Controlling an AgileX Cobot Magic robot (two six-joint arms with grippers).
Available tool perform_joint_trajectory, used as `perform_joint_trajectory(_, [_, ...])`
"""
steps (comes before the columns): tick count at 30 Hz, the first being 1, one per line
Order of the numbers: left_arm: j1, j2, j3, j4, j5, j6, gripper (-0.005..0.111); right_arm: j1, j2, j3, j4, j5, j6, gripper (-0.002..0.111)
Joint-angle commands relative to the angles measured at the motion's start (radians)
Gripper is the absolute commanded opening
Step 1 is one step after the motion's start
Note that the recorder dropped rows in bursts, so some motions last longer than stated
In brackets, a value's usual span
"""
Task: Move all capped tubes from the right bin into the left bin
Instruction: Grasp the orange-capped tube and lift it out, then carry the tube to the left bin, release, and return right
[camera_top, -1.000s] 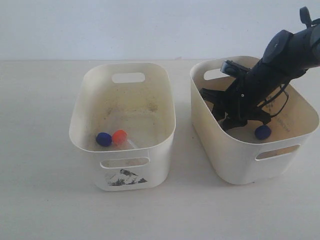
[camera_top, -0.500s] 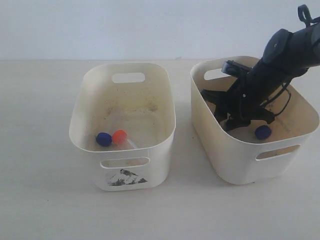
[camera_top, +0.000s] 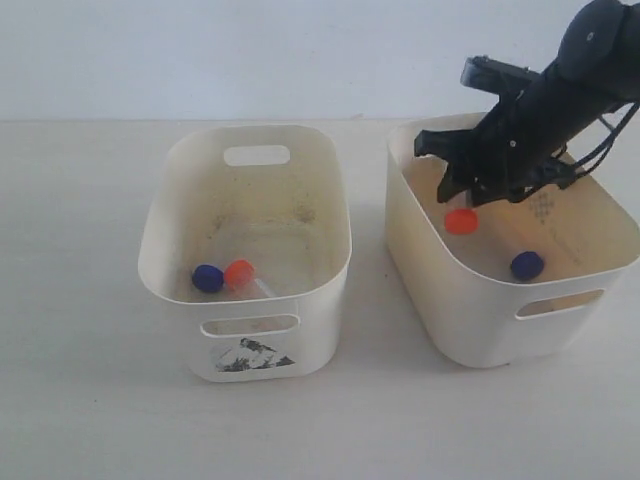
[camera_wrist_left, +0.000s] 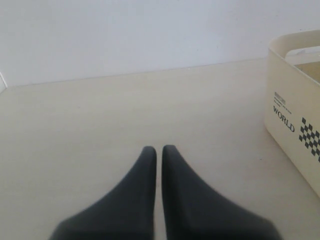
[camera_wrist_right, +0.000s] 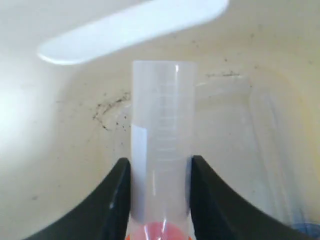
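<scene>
Clear tube (camera_wrist_right: 162, 120) gripped by the right gripper (camera_wrist_right: 160, 162) inside a cream bin (camera_wrist_right: 55, 140).
The two black fingers (camera_wrist_right: 112, 200) press on opposite sides of the tube close to its orange-red cap (camera_wrist_right: 160, 234), which is cut off by the picture's edge. The tube's clear body, marked with faint lines, points away toward the bin's wall. Dark specks dot the wall and floor, and a bright handle slot (camera_wrist_right: 135, 27) opens in the wall beyond. A second tube (camera_wrist_right: 272, 150), faint and clear, lies on the floor just beside, with a sliver of blue at its end.

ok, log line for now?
right tool: holds orange-capped tube over right bin; left tool: shut; left bin: two tubes; right bin: blue-capped tube
</scene>
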Motion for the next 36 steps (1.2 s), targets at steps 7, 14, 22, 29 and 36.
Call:
perform_joint_trajectory(7, [0.001,-0.002,-0.004,-0.007,-0.015,-0.012,0.004,-0.003,-0.235,0.003,0.084,-0.053,-0.025,0.003])
perform_joint_trajectory(14, [0.001,-0.002,-0.004,-0.007,-0.015,-0.012,0.004,0.120,-0.342,0.003,0.348,-0.043,-0.277,0.003])
perform_joint_trajectory(22, [0.001,-0.002,-0.004,-0.007,-0.015,-0.012,0.004,0.336,-0.279,0.003,0.339,-0.139,-0.280,0.003])
perform_joint_trajectory(29, [0.001,-0.002,-0.004,-0.007,-0.015,-0.012,0.004,0.422,-0.175,0.003,0.339,-0.214,-0.283,0.006])
perform_joint_trajectory(36, [0.001,-0.002,-0.004,-0.007,-0.015,-0.012,0.004,0.452,-0.126,0.003,0.339,-0.236,-0.304,0.061])
